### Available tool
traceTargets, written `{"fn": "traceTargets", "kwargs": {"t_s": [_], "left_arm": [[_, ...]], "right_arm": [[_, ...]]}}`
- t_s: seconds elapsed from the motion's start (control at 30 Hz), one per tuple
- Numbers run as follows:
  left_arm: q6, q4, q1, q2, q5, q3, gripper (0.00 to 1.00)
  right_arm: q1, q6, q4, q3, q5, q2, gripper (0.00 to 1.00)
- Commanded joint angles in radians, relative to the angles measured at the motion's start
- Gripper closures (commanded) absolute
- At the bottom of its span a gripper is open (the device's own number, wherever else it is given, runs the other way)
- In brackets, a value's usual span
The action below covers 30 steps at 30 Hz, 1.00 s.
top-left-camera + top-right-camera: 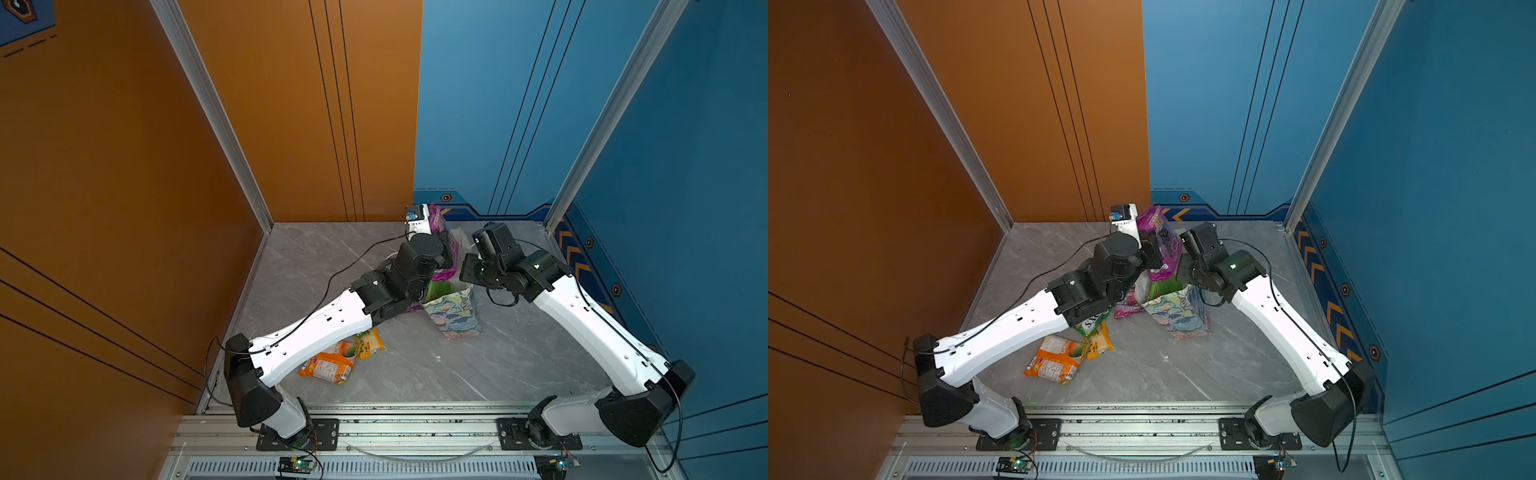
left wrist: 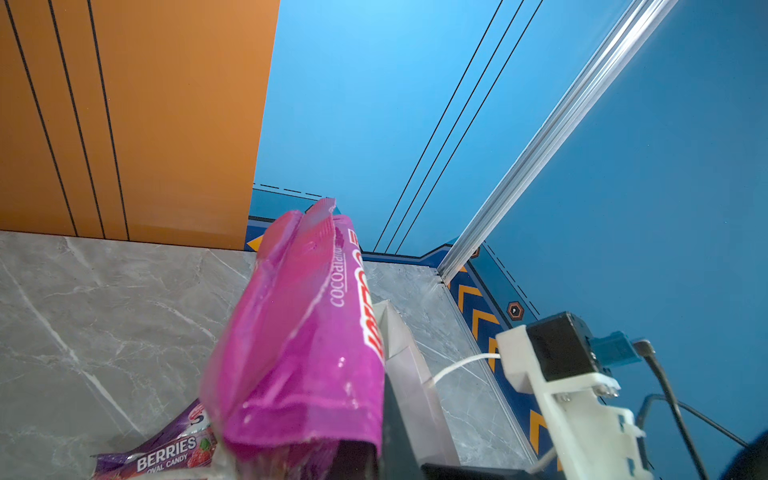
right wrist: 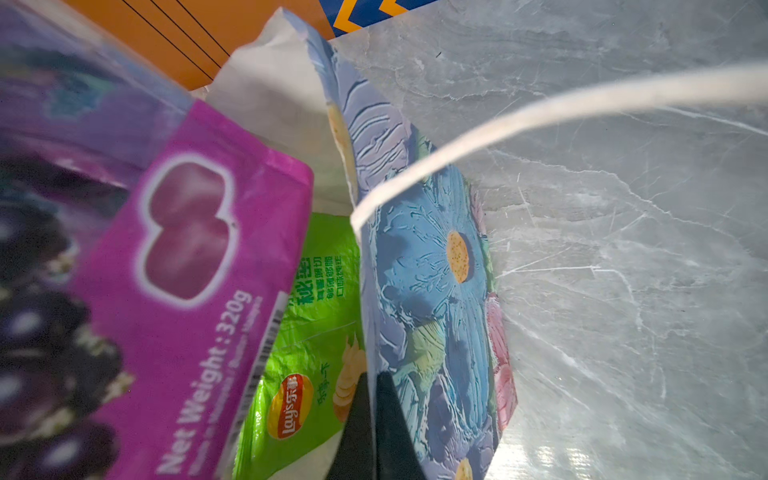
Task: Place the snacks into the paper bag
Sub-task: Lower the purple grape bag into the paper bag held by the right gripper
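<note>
Left pincer (image 1: 1153, 252): pressed onto the purple grape packet (image 3: 187, 291), which hangs tilted over the open mouth of the paper bag (image 1: 1179, 316).

Right pincer (image 3: 373, 386): pinching the bag's wall, one finger inside and one outside.

Green crisps bag (image 3: 316, 332): inside the bag, just beside the right pincer's inner finger.

Berries packet (image 2: 166, 453): on the table (image 1: 1183, 374), below the left pincer.

Orange packet (image 1: 1054, 359) and yellow-green packet (image 1: 1098, 338): on the table, well apart from both pincers.

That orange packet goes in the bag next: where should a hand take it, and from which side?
Probably its free edge, the one nearest the front rail, coming straight down from above. The orange packet lies flat on the table, so only an edge offers something thin to pinch, and its far edge seems to press against the yellow packet.
</note>
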Motion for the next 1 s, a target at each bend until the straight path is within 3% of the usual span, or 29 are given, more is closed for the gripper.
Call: {"fn": "traceTargets", "kwargs": {"t_s": [0.0,0.47,0.97], "left_arm": [[0.021,0.179,0.005,-0.002,-0.052,-0.012,1.00],[0.045,0.318,0.000,0.008,-0.050,-0.151,1.00],[0.066,0.335,-0.018,0.060,0.071,-0.163,1.00]], "right_arm": [[0.005,0.031,0.040,-0.015,-0.025,-0.020,1.00],[-0.002,0.062,0.075,-0.043,-0.028,-0.029,1.00],[-0.034,0.048,0.064,-0.055,-0.036,-0.051,1.00]]}}
